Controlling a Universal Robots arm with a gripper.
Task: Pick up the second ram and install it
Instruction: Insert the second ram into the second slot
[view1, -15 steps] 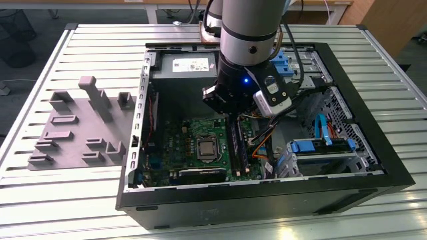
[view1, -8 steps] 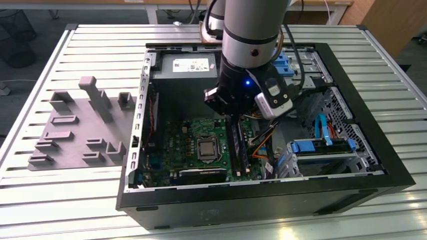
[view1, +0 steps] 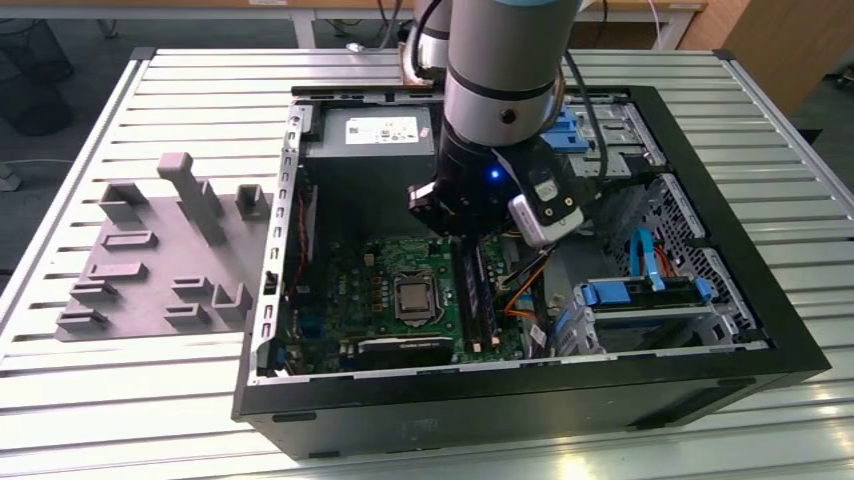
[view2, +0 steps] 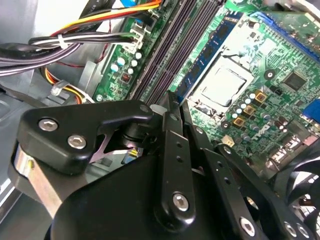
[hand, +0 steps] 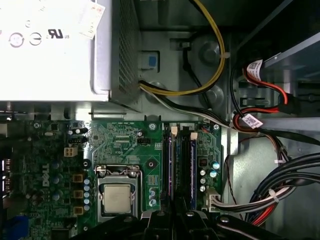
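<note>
My gripper hangs inside the open computer case, low over the far end of the memory slots. In the second wrist view its black fingers are pressed together, and I see nothing between them. A long, narrow blue-edged stick, the second ram, stands in the slot nearest the processor socket and runs under my gripper. Its blue edge shows just beyond my gripper. Whether the fingertips touch it, I cannot tell. Another stick stands two slots away.
The grey holder tray lies on the slatted table at the exterior view's left. Inside the case are the power supply, bundled cables, blue drive cages and a fan. The case walls hem in the motherboard.
</note>
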